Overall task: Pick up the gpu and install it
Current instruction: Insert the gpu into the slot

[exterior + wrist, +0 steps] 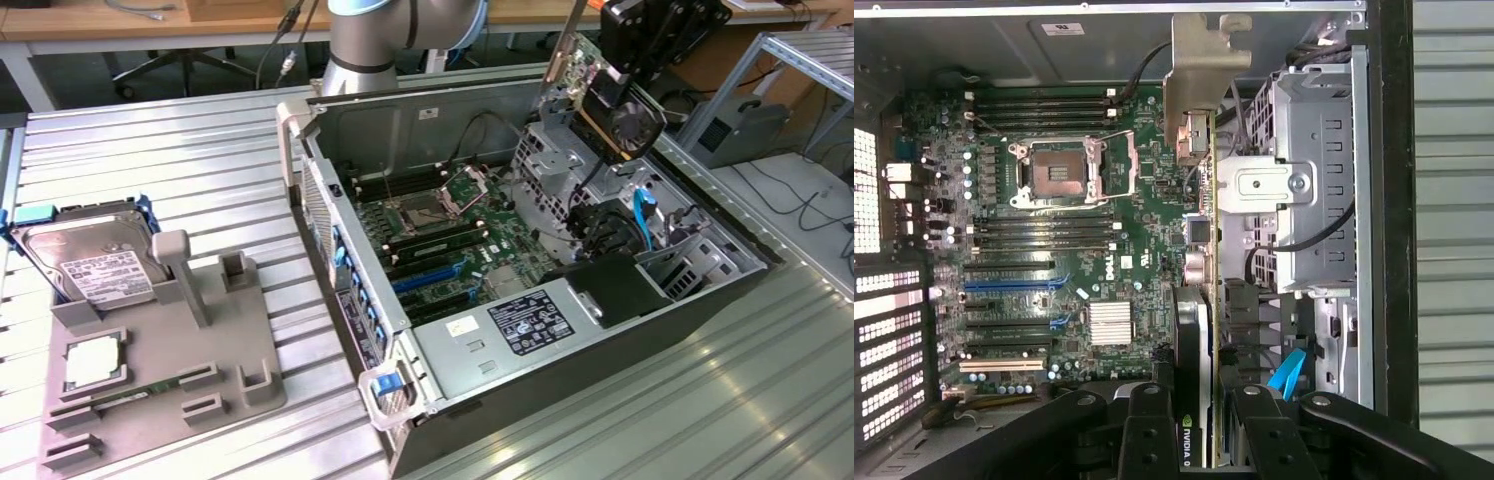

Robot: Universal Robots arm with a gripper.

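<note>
progress: pick done, install not yet; gpu [611, 105] not seated in any slot
gripper [638, 75]: clamped on the gpu
gpu: held on edge above the open case [561, 410], near the drive cage [1309, 180]
case: motherboard [1144, 250], empty CPU socket [1059, 170], power supply [521, 325]
grey holder [200, 350]: hard drive [94, 265], memory stick [134, 392]
</note>
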